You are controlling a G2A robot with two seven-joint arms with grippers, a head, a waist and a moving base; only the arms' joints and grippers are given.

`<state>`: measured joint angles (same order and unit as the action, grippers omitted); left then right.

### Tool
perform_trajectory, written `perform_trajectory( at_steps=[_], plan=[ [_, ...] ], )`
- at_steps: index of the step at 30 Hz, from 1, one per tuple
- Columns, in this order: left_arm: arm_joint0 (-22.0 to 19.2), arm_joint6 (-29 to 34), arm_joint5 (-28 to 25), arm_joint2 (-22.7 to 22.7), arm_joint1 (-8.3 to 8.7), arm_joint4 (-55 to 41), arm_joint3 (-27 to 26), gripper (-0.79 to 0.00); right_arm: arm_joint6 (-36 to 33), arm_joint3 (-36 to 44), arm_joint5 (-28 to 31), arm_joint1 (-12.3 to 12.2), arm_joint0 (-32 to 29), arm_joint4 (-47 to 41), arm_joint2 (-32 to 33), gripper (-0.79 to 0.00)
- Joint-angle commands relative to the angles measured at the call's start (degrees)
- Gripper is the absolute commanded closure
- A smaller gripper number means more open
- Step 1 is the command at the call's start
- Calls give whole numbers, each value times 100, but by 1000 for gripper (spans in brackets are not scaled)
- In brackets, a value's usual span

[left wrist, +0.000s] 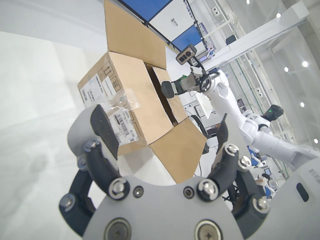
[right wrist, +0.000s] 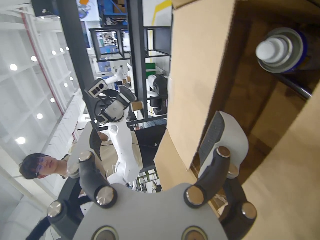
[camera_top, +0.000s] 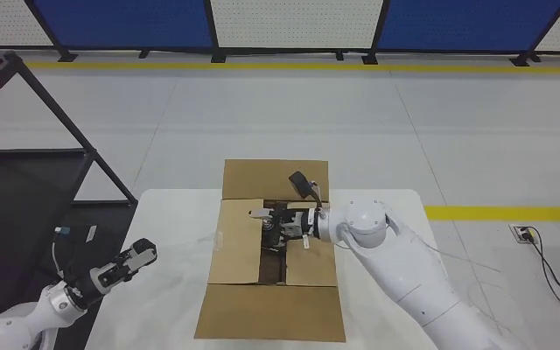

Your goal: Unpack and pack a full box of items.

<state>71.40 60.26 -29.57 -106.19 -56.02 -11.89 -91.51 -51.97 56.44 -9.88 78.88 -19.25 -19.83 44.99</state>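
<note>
Box (camera_top: 238, 241) sits open on the desk (camera_top: 175, 262). We see the right tool (camera_top: 266, 222) over the box's opening, fingers spread and empty, astride an inner flap (right wrist: 200, 63); the left tool (camera_top: 140, 255), likewise spread and empty, hangs well apart from the box. Our right wrist view adds a spray can (right wrist: 280, 51) upright deep inside the box, ahead of that tool; the top view gives a dark gap there.

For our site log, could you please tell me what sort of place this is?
Probably an indoor robotics lab or test hall: blue and white partition panels fence a floor marked with a yellow line, and a black metal rack stands beside the white table bearing the cardboard box.
</note>
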Motion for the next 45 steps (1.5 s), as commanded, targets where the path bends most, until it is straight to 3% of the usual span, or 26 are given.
perform_trajectory(
  at_steps=[1,23,45],
  plan=[
    [9,42,-41,-38,9,-105,23,-785,26,0,105,1,-3,-10,4,-785],
    [236,-110,-92,-8,76,-109,104,-785,186,0,115,113,-199,159,-85,-785],
    [537,-306,-138,45,178,-15,-185,-785,-190,-589,710,488,115,-166,-283,-785]
  ],
)
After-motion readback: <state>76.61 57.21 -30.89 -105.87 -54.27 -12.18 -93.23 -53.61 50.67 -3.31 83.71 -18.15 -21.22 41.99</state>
